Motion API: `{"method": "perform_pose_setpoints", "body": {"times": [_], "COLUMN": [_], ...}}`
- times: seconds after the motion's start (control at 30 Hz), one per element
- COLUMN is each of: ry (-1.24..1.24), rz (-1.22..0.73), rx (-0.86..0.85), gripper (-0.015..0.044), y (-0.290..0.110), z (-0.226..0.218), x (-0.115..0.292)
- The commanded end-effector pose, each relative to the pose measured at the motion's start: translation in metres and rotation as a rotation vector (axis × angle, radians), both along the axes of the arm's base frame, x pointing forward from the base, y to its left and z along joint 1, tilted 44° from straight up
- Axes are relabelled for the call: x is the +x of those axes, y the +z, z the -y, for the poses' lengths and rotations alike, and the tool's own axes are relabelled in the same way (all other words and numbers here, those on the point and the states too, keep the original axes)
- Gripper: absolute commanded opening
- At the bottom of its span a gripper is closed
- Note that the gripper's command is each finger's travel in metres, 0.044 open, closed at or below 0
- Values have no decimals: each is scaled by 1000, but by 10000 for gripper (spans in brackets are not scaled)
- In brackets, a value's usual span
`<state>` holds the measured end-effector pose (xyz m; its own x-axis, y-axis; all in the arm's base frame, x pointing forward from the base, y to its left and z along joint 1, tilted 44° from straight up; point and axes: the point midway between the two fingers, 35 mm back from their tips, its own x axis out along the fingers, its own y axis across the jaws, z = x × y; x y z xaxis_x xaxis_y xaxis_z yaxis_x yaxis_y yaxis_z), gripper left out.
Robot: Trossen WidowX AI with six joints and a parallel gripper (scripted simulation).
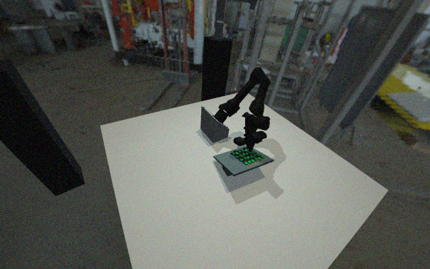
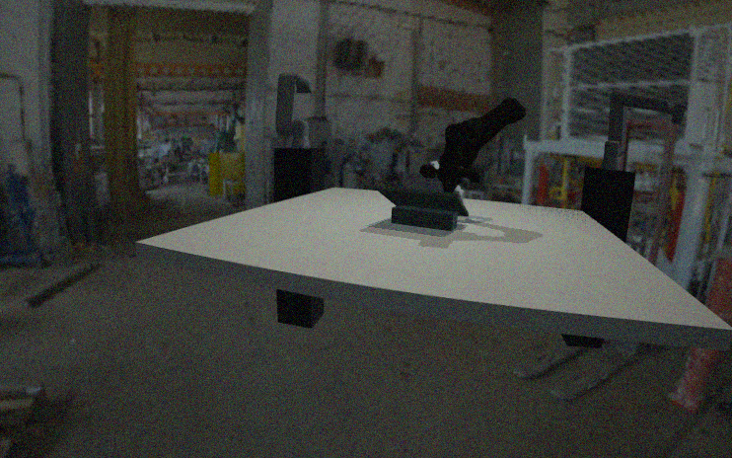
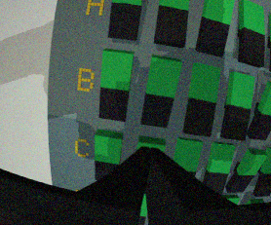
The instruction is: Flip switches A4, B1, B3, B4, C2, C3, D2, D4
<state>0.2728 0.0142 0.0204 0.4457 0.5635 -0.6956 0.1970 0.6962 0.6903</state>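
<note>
A grey switch panel point(image 1: 229, 163) point(image 2: 422, 216) point(image 3: 69, 40) lies tilted on the white table point(image 1: 176, 207) point(image 2: 312, 250). It carries a grid of green and black rocker switches point(image 1: 247, 156), with yellow row letters and column numbers. My gripper point(image 1: 249, 148) point(image 3: 147, 155) is shut with nothing between its fingers. In the wrist view its tip is right at the switch in row C, column 2, which it mostly hides. I cannot tell whether it touches the switch. Switches B1 point(image 3: 116, 85), B3 point(image 3: 202, 99) and A4 point(image 3: 251, 24) show above the tip. Rows below C are hidden by the fingers.
An upright grey plate point(image 1: 212, 126) stands on the table by the arm's base, behind the panel. A black pillar point(image 1: 215, 66) rises behind the table, and a long black block point(image 1: 19, 127) lies off its left side.
</note>
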Motion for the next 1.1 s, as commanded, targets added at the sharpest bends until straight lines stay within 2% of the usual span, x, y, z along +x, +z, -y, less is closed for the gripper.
{"method": "perform_pose_setpoints", "body": {"times": [0.0, 1.07], "ry": [-4, -1], "rz": [-3, 0], "rx": [-1, 0], "gripper": [0, 0], "y": [-1, -2], "z": [0, -1], "x": [0, 1]}}
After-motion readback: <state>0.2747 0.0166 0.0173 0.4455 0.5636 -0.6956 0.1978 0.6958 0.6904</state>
